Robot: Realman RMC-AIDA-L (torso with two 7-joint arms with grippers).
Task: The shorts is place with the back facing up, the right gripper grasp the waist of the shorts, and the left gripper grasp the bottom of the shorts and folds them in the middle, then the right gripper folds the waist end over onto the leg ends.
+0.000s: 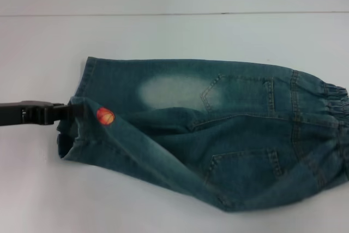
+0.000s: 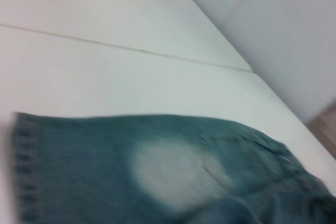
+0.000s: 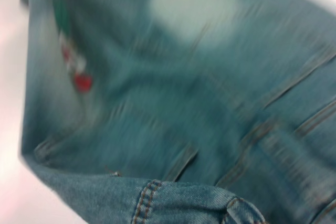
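One pair of shorts (image 1: 218, 135), being folded lengthwise.
The left gripper (image 1: 64, 112) pinches the bottom of the shorts (image 1: 76, 129) beside one orange ball print (image 1: 105, 116); two pockets, no readable writing.

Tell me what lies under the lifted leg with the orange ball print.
Under it lies the other half of the shorts with a pale patch. Left hand grips the hem. Table beneath is covered.
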